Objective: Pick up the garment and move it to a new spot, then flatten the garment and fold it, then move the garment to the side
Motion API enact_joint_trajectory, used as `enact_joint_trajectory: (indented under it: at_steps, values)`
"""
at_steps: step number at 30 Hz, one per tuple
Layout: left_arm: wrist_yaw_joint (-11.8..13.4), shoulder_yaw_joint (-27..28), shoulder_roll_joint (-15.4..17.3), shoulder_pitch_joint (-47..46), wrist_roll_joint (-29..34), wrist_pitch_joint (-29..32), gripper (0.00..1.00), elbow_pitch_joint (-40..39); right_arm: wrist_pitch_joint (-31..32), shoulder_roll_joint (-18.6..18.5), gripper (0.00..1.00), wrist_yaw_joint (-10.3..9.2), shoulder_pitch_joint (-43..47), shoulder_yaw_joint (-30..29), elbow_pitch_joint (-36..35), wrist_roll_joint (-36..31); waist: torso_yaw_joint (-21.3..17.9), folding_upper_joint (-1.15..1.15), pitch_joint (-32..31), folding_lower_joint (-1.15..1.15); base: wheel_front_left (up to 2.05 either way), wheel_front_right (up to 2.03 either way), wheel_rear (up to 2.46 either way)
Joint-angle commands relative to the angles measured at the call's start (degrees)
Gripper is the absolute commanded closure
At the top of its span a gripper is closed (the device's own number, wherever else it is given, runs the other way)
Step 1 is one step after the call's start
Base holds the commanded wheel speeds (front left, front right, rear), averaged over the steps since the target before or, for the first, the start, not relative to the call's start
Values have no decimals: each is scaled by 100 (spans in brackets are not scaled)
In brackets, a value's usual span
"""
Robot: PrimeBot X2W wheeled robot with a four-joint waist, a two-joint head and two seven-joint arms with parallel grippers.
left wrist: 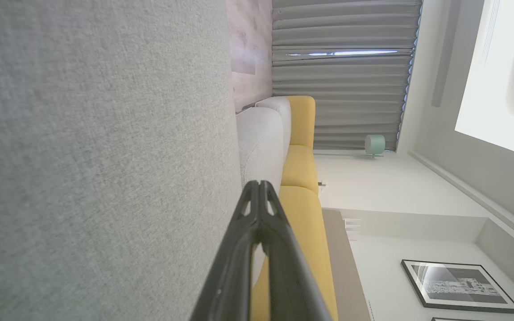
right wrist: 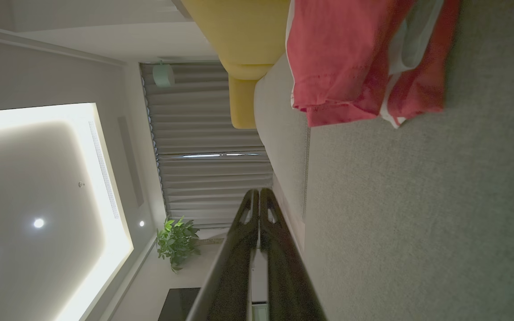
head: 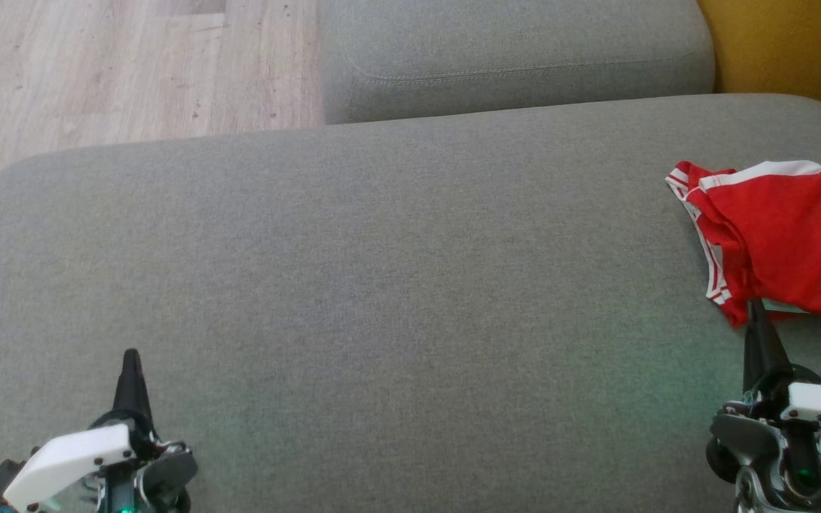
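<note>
The broad grey woven-fabric seat cushion (head: 382,285) lies bare across the middle and left of the head view, leaving open room for a gripper to pass. The 1 obstacle on it is the crumpled red garment with white stripes (head: 788,235) at the right edge, just above the right gripper (head: 756,313). A 2nd grey cushion (head: 517,64) and a yellow upholstered panel (head: 788,43) bound the top.

grey sofa seat (head: 382,285) | wood floor (head: 132,71) | yellow cushion (left wrist: 301,169) | curtain (left wrist: 341,89) | plant (right wrist: 176,243)
</note>
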Motion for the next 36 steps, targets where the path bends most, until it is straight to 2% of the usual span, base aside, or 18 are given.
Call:
enact_joint_trajectory:
  at_steps: [1, 36]
  values:
    - [-40, 191, 86, -285, -13, 26, 100, -161, 43, -91, 100, -4, -287, 92, -173, 47, 0, 0, 1, 0, 0, 0, 0]
    - [-40, 246, 48, -289, 33, 70, 100, -158, 73, -65, 100, -4, -291, 56, -171, 16, 0, 0, 0, 0, 0, 0, 0]
